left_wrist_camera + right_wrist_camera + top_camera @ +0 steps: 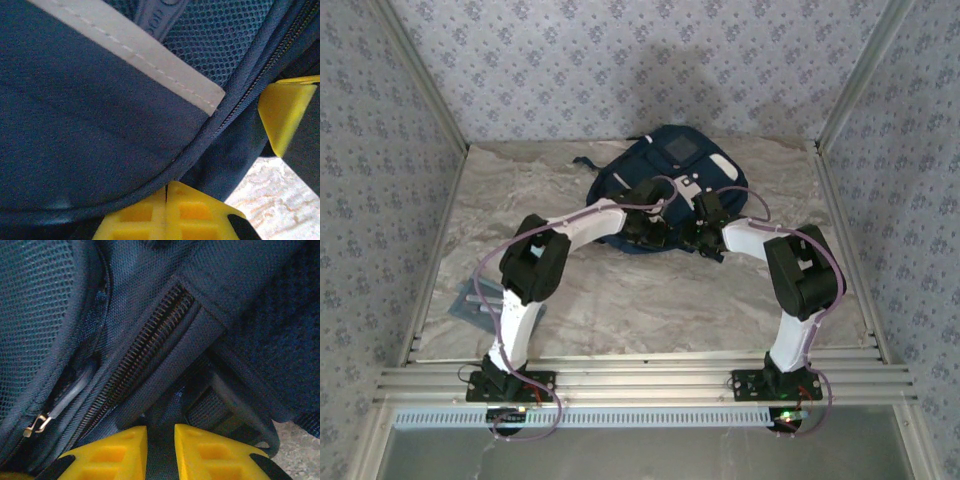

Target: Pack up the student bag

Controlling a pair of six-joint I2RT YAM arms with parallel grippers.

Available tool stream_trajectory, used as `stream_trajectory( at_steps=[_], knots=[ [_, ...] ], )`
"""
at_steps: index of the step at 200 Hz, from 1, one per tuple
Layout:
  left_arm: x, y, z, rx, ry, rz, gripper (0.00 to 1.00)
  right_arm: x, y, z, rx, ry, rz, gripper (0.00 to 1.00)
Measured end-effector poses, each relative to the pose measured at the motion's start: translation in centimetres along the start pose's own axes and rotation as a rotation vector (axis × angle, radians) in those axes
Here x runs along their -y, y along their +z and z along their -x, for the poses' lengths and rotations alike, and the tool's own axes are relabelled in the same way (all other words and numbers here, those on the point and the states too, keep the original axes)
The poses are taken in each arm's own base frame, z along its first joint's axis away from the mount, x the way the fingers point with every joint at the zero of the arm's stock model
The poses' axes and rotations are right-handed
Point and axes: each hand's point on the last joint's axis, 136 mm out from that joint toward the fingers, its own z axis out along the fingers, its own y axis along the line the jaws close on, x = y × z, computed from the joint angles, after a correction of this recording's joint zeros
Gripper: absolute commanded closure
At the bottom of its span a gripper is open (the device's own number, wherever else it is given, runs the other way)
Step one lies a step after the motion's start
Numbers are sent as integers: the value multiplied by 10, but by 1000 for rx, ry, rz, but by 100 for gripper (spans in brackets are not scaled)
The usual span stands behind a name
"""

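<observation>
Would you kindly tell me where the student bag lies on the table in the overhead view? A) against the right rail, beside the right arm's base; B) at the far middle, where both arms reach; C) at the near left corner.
B: the student bag lies at the far middle of the table, with the left gripper and right gripper both at it.

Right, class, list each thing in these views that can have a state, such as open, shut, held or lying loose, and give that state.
student bag, lying on the table, front panel up.
zip, closed along the visible stretch.
left gripper, jaws shut at the bag's piped edge.
right gripper, jaws shut on bag fabric.
flat packet, lying loose on the table, outside the bag.
</observation>
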Motion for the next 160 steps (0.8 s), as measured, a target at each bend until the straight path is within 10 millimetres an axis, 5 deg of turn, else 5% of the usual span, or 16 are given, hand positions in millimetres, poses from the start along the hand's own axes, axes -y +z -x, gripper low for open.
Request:
stream_trajectory(
  at_steps=[65,108,160],
  knots=[
    [-35,-48,8,3,-53,-6,100,14,-1,8,10,20,-29,75],
    [-52,-50,-3,-22,-84,13,100,19,-3,12,11,16,-46,75],
    [-21,-47,-7,-29,-91,-57,64,17,-6,11,-5,-2,-60,74]
  ],
)
